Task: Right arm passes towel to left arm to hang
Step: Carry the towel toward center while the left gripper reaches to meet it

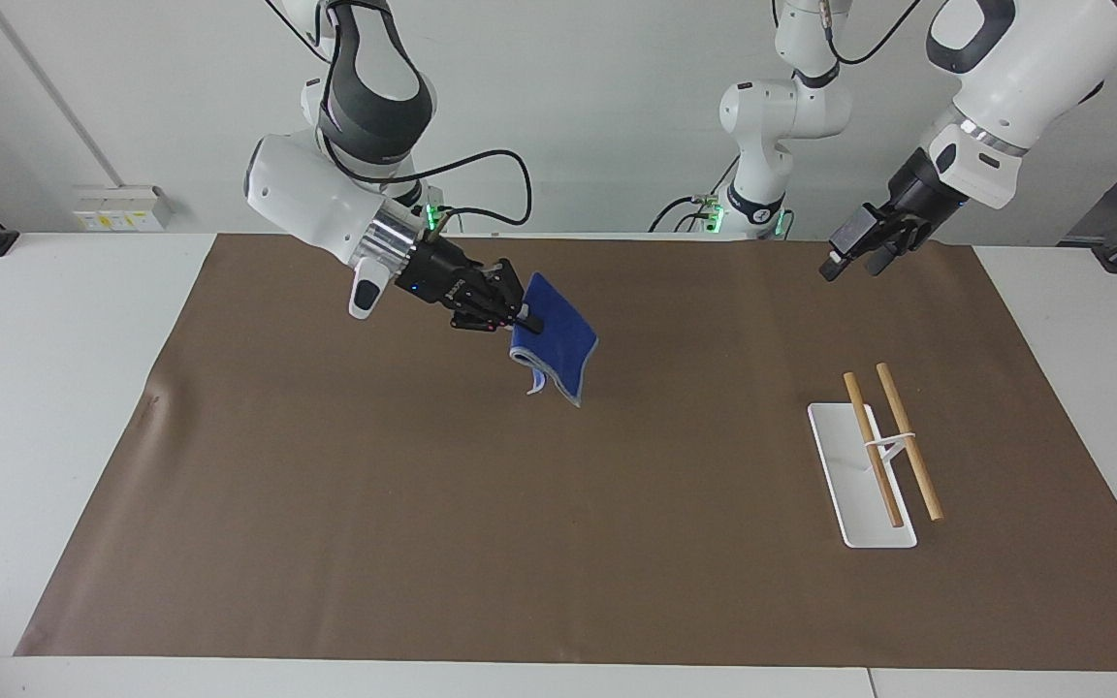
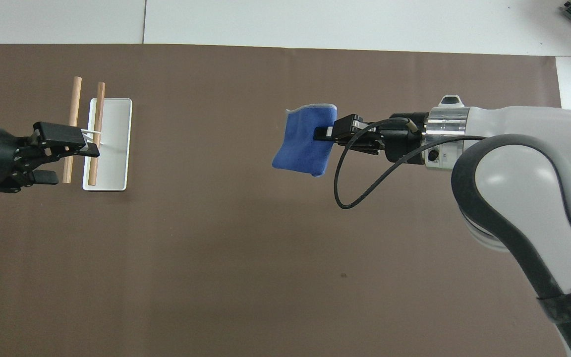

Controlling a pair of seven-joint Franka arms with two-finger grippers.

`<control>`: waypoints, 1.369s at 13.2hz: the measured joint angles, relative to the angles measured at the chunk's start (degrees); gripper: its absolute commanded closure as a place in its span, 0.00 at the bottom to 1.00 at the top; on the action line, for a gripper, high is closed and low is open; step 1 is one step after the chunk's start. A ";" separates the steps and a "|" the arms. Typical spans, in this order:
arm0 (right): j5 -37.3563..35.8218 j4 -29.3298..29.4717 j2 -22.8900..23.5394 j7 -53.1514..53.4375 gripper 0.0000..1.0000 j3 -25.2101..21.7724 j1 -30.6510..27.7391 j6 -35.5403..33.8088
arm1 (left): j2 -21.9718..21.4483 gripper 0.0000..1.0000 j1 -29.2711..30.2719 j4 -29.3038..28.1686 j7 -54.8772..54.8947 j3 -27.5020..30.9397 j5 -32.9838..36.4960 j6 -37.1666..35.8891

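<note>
My right gripper (image 1: 529,318) is shut on the upper edge of the blue towel (image 1: 558,347), which hangs tilted in the air over the middle of the brown mat (image 1: 558,543). From overhead, the towel (image 2: 300,148) sticks out past the right gripper (image 2: 323,133) toward the left arm's end. Raised over that end of the mat, my left gripper (image 1: 851,264) is open and holds nothing. In the overhead view the left gripper (image 2: 75,164) overlaps the rack's wooden rods (image 2: 98,134). A wide gap separates it from the towel.
The hanging rack (image 1: 859,504) has a white base and two wooden rods (image 1: 908,441) on a short post. It stands on the mat toward the left arm's end. White table (image 1: 35,388) surrounds the mat. The left arm's base (image 1: 762,194) stands at the robots' edge.
</note>
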 measured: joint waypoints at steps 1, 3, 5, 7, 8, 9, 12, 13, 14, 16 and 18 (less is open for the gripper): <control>2.08 -0.11 0.00 0.00 1.00 0.03 1.24 -0.05 | -1.00 0.00 -1.13 -2.22 -3.38 -0.10 -1.61 2.40; 7.31 -0.70 0.00 0.02 1.00 0.09 3.48 0.12 | -2.73 0.00 -3.02 -5.81 -9.86 -0.34 -5.44 6.23; 12.82 -1.19 0.01 0.01 1.00 0.11 3.91 0.20 | -3.87 0.00 -4.65 -7.99 -16.34 -0.41 -8.40 9.07; 17.27 -1.25 0.01 0.02 1.00 0.11 4.32 0.17 | -4.74 0.00 -7.01 -10.13 -23.57 -0.44 -9.73 13.13; 18.13 -1.25 0.01 0.01 1.00 0.12 4.70 0.18 | -5.16 0.00 -8.74 -11.34 -27.72 -0.49 -9.95 15.42; 18.49 -1.25 0.01 0.01 1.00 0.13 4.99 0.19 | -5.59 0.00 -10.77 -12.65 -32.05 -0.61 -9.98 18.09; 20.07 -1.25 0.01 0.01 1.00 0.18 5.27 0.19 | -6.90 0.00 -14.81 -16.23 -45.26 -1.72 -10.07 26.35; 20.93 -1.25 0.00 0.01 1.00 0.18 5.53 0.21 | -7.13 0.00 -15.09 -16.84 -49.84 -2.61 -10.08 28.91; 21.37 -1.25 0.01 0.01 1.00 0.18 5.75 0.26 | -7.26 0.00 -15.21 -17.42 -54.06 -3.64 -10.08 31.75; 21.51 -1.25 0.01 0.01 1.00 0.18 5.83 0.28 | -7.30 0.00 -15.27 -18.85 -61.02 -5.82 -10.08 37.20; 21.51 -1.25 0.01 0.01 1.00 0.18 5.83 0.32 | -7.21 0.00 -15.27 -19.85 -65.41 -6.78 -10.08 40.89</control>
